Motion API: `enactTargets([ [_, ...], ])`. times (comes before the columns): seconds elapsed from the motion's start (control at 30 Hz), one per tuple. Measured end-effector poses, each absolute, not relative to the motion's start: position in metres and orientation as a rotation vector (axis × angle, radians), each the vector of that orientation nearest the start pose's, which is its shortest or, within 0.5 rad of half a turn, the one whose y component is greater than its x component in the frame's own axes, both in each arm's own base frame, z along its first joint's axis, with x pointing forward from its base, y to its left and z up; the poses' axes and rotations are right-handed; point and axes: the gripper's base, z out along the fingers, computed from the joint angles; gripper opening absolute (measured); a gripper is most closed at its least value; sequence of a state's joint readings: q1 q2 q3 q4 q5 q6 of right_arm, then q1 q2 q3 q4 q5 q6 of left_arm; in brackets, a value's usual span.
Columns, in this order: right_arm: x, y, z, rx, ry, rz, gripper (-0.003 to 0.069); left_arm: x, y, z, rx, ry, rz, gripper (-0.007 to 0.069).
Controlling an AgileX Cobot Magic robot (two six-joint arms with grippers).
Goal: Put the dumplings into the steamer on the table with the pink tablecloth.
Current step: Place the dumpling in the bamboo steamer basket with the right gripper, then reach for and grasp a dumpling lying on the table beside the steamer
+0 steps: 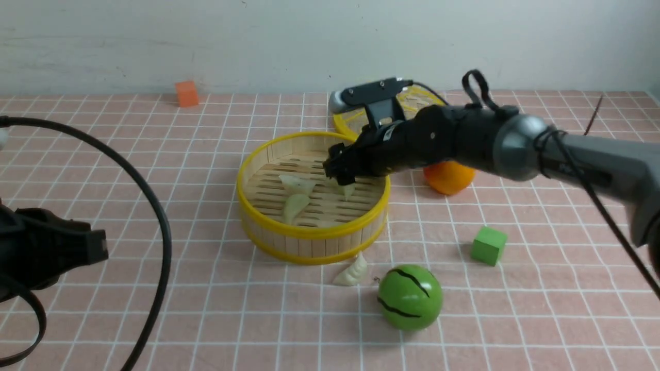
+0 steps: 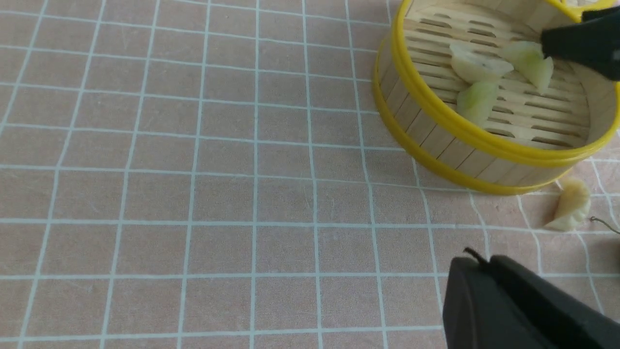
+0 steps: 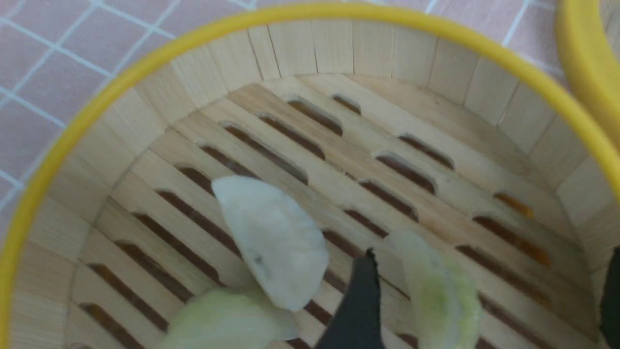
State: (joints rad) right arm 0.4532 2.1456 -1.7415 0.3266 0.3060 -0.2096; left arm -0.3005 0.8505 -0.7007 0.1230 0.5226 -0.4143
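Ahead, front view: my right gripper [image 1: 340, 172] hangs over the steamer [image 1: 309, 226] in the middle of the table [image 1: 541, 319]. Three pale pleated dumplings [image 1: 295, 206] lie inside. A fourth dumpling [image 1: 352, 273] lies on the pink cloth [image 1: 206, 288] beside the steamer's near wall, with a striped green ball [image 1: 410, 297] close by.

Left wrist: my left gripper [image 2: 477, 271] is closed and empty.

Right wrist: jaws spread wide, with one greenish dumpling [image 3: 438, 291] between them on the slats.

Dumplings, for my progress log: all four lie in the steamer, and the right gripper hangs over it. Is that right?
Not quite. Only three dumplings lie in the steamer. The fourth dumpling lies on the pink tablecloth just in front of it, as the front view shows. The right gripper does hang over the steamer.
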Motion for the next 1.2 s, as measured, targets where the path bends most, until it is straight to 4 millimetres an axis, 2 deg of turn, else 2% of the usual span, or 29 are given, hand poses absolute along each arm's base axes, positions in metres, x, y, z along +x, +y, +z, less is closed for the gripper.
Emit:
enactTargets([
  [0.03, 0.443, 0.226, 0.254, -0.450, 2.147, 0.431, 0.0637, 0.164, -0.045, 0.317, -0.043, 2.165, -0.286, 0.0022],
  [0.13, 0.423, 0.220, 0.292, -0.487, 2.157, 0.458, 0.0630, 0.164, -0.045, 0.317, -0.043, 2.165, -0.286, 0.0026],
  [0.17, 0.421, 0.219, 0.295, -0.492, 2.160, 0.460, 0.0629, 0.164, -0.045, 0.317, -0.043, 2.165, -0.286, 0.0027],
  [0.2, 0.408, 0.216, 0.308, -0.537, 2.219, 0.475, 0.0610, 0.164, -0.045, 0.317, -0.043, 2.165, -0.286, 0.0029],
  [0.23, 0.398, 0.214, 0.306, -0.577, 2.313, 0.488, 0.0587, 0.164, -0.045, 0.317, -0.043, 2.165, -0.286, 0.0029],
  [0.27, 0.394, 0.213, 0.303, -0.589, 2.362, 0.494, 0.0576, 0.164, -0.045, 0.317, -0.043, 2.165, -0.286, 0.0029],
  [0.33, 0.384, 0.212, 0.277, -0.607, 2.545, 0.510, 0.0537, 0.164, -0.045, 0.317, -0.045, 2.165, -0.288, 0.0029],
  [0.37, 0.383, 0.212, 0.274, -0.609, 2.561, 0.513, 0.0533, 0.164, -0.045, 0.317, -0.046, 2.165, -0.289, 0.0029],
  [0.4, 0.377, 0.213, 0.242, -0.614, 2.685, 0.510, 0.0511, 0.164, -0.045, 0.317, -0.046, 2.166, -0.290, 0.0029],
  [0.47, 0.375, 0.214, 0.213, -0.600, 2.748, 0.499, 0.0494, 0.164, -0.045, 0.317, -0.049, 2.166, -0.295, 0.0029],
  [0.5, 0.374, 0.215, 0.212, -0.603, 2.751, 0.498, 0.0493, 0.164, -0.045, 0.317, -0.049, 2.166, -0.295, 0.0029],
  [0.53, 0.375, 0.218, 0.198, -0.571, 2.756, 0.504, 0.0489, 0.164, -0.046, 0.317, -0.053, 2.167, -0.301, 0.0032],
  [0.73, 0.383, 0.228, 0.193, -0.429, 2.694, 0.602, 0.0486, 0.164, -0.046, 0.317, -0.055, 2.168, -0.304, 0.0038],
  [0.97, 0.382, 0.237, 0.174, -0.454, 2.723, 0.589, 0.0479, 0.164, -0.046, 0.317, -0.055, 2.168, -0.304, 0.0039],
  [1.1, 0.381, 0.242, 0.166, -0.485, 2.729, 0.574, 0.0405, 0.164, -0.046, 0.317, -0.056, 2.168, -0.305, 0.0039],
  [1.2, 0.381, 0.242, 0.166, -0.502, 2.724, 0.569, 0.0388, 0.164, -0.046, 0.317, -0.056, 2.168, -0.305, 0.0039],
])
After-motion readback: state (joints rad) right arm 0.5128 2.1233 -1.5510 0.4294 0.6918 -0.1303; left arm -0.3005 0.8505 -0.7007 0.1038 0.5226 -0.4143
